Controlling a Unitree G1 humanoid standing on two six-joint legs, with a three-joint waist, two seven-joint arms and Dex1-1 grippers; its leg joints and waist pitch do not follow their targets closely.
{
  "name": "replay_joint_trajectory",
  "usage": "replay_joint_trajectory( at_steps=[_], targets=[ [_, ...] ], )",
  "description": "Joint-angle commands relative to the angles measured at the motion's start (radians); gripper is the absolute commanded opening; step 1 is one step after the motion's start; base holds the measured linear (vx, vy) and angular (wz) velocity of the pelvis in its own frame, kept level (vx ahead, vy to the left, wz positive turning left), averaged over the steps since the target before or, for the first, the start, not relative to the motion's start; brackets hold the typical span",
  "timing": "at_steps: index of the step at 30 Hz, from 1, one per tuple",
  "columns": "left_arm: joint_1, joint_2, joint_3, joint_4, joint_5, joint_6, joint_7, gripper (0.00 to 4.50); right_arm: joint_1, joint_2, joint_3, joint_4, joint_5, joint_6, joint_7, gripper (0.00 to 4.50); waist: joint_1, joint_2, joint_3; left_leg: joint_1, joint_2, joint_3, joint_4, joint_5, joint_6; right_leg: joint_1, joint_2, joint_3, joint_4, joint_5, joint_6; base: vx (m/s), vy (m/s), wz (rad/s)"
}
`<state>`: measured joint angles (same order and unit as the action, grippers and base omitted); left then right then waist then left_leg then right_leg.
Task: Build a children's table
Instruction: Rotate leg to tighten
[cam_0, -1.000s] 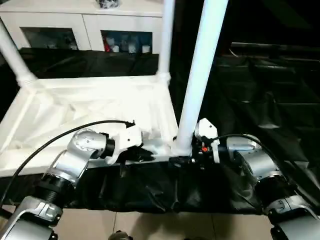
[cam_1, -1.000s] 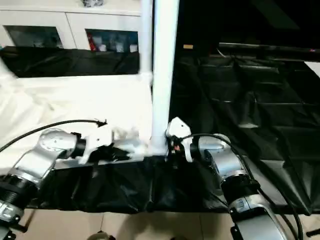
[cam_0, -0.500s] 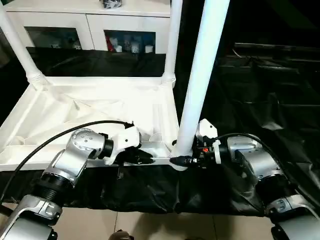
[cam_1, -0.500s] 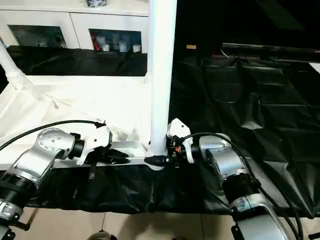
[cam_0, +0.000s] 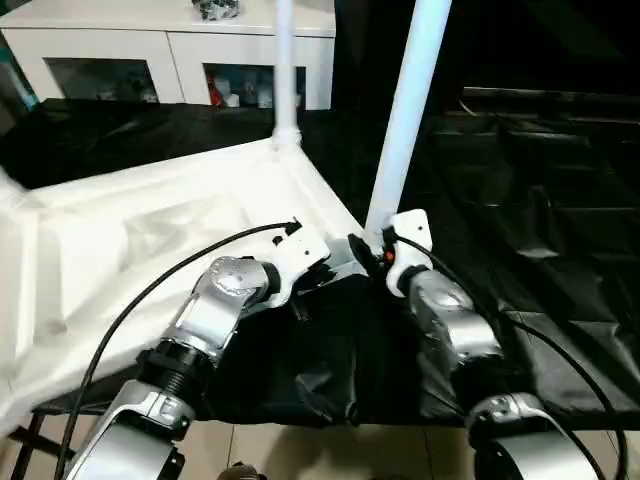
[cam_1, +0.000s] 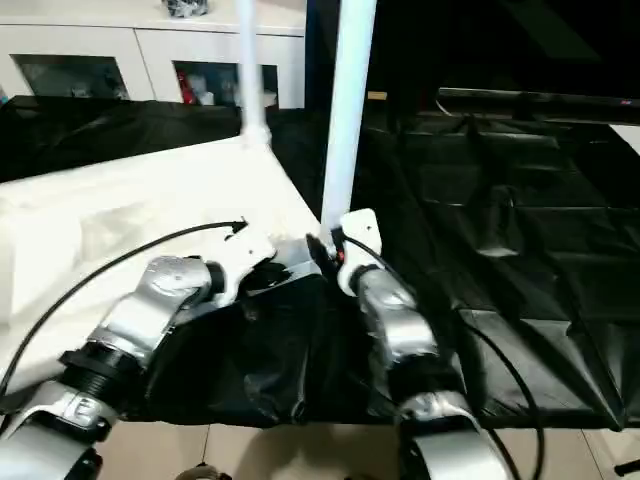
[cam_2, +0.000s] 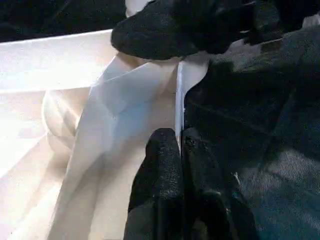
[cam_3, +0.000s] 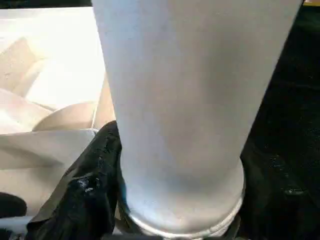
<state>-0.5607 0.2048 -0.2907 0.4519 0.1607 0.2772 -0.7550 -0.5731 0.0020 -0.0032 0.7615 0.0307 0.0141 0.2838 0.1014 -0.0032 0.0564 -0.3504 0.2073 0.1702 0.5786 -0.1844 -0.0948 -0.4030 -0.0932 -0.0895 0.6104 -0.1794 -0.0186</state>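
1. Tabletop, upside down on black sheet, reaches away from both pincers; its edge is pinched between the left pincer's closed fingers.
2. Leg stands clamped in the right pincer; tilting could unseat it.
3. Cabinet beyond holds small items.

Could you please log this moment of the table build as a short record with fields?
Workpiece: white plastic children's table, upside down on black sheeting
Left gripper: jaws shut on the tabletop's thin rim
Right gripper: jaws around the base of the near white round leg
Far leg: upright at the far corner
Background: white glass-doored cabinet
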Motion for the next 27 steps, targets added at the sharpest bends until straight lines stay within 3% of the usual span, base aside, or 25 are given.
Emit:
replay_joint_trajectory(
  at_steps=[1, 2, 7, 8, 9, 12, 15, 19, 23, 24, 25, 27],
  targets=[
    [-0.025, -0.043, -0.036, -0.003, 0.01, 0.0, 0.057, 0.0, 0.0, 0.079, 0.076, 0.024, -0.022, -0.012, 0.05, 2.72, -0.001, 0.0, -0.066, -0.002, 0.016, -0.001, -0.071, -0.212, 0.006, 0.05, -0.054, 0.05, -0.08, -0.272, -0.147, 0.0, 0.0, 0.0],
    [-0.024, -0.041, -0.037, -0.007, 0.01, 0.0, 0.054, 0.0, 0.002, 0.079, 0.061, 0.018, -0.003, -0.012, 0.063, 3.28, -0.001, 0.004, -0.066, -0.003, 0.016, -0.001, -0.071, -0.209, 0.01, 0.051, -0.054, 0.05, -0.079, -0.259, -0.15, 0.0, 0.0, 0.0],
    [-0.013, -0.012, -0.023, -0.033, -0.009, -0.045, -0.005, 0.0, 0.006, 0.05, 0.051, -0.002, 0.017, -0.044, 0.123, 3.78, -0.004, 0.007, -0.07, -0.004, 0.017, -0.002, -0.07, -0.203, 0.016, 0.053, -0.052, 0.049, -0.074, -0.205, -0.17, 0.0, 0.0, 0.0],
    [-0.005, 0.016, -0.024, -0.041, -0.022, -0.088, -0.049, 0.0, 0.007, 0.016, 0.064, -0.01, 0.021, -0.063, 0.19, 3.78, -0.004, 0.007, -0.072, -0.005, 0.016, -0.002, -0.068, -0.191, 0.021, 0.056, -0.052, 0.049, -0.07, -0.178, -0.178, 0.0, 0.0, 0.0],
    [-0.003, 0.022, -0.024, -0.043, -0.025, -0.097, -0.058, 0.0, 0.008, 0.008, 0.067, -0.012, 0.023, -0.067, 0.205, 3.78, -0.002, 0.012, -0.073, -0.006, 0.016, -0.004, -0.067, -0.186, 0.026, 0.057, -0.052, 0.048, -0.067, -0.16, -0.184, 0.0, 0.0, 0.0],
    [0.003, 0.034, -0.021, -0.053, -0.035, -0.095, -0.082, 0.0, 0.012, -0.014, 0.077, -0.019, 0.024, -0.075, 0.253, 3.78, -0.01, 0.012, -0.075, -0.008, 0.017, -0.001, -0.062, -0.152, 0.04, 0.059, -0.049, 0.048, -0.058, -0.074, -0.216, 0.0, 0.0, 0.0],
    [0.023, 0.086, -0.012, -0.056, -0.062, -0.109, -0.161, 0.0, 0.036, -0.101, 0.121, -0.067, 0.044, -0.085, 0.479, 3.78, -0.009, 0.01, -0.076, -0.008, 0.017, 0.001, -0.057, -0.135, 0.064, 0.063, -0.048, 0.047, -0.053, -0.024, -0.244, 0.0, 0.0, 0.0],
    [0.037, 0.145, -0.01, -0.044, -0.094, -0.161, -0.256, 0.0, 0.056, -0.203, 0.174, -0.126, 0.067, -0.099, 0.734, 3.78, -0.007, 0.006, -0.071, -0.007, 0.02, 0.002, -0.059, -0.175, 0.084, 0.063, -0.05, 0.046, -0.062, -0.102, -0.241, 0.0, 0.0, 0.0],
    [0.051, 0.177, -0.006, -0.056, -0.116, -0.175, -0.311, 0.0, 0.046, -0.237, 0.191, -0.135, 0.079, -0.094, 0.852, 3.78, -0.007, 0.001, -0.067, -0.004, 0.023, 0.003, -0.062, -0.207, 0.066, 0.057, -0.053, 0.047, -0.069, -0.201, -0.226, 0.0, 0.0, 0.0],
    [0.053, 0.185, -0.006, -0.058, -0.118, -0.178, -0.32, 0.0, 0.042, -0.242, 0.197, -0.138, 0.081, -0.094, 0.873, 3.78, -0.006, 0.003, -0.067, -0.003, 0.024, 0.003, -0.062, -0.21, 0.064, 0.057, -0.053, 0.047, -0.07, -0.212, -0.225, 0.0, 0.0, 0.0],
    [0.056, 0.193, -0.007, -0.058, -0.121, -0.183, -0.332, 0.0, 0.039, -0.248, 0.203, -0.141, 0.085, -0.09, 0.894, 3.78, -0.005, -0.004, -0.066, -0.004, 0.024, 0.003, -0.062, -0.209, 0.065, 0.056, -0.053, 0.047, -0.071, -0.225, -0.22, 0.0, 0.0, 0.0],
    [0.057, 0.205, -0.008, -0.057, -0.123, -0.191, -0.346, 0.0, 0.034, -0.254, 0.211, -0.144, 0.089, -0.085, 0.919, 3.78, -0.004, -0.003, -0.067, -0.005, 0.024, 0.003, -0.062, -0.198, 0.065, 0.056, -0.053, 0.047, -0.069, -0.227, -0.214, 0.0, 0.0, 0.0]
  ],
)
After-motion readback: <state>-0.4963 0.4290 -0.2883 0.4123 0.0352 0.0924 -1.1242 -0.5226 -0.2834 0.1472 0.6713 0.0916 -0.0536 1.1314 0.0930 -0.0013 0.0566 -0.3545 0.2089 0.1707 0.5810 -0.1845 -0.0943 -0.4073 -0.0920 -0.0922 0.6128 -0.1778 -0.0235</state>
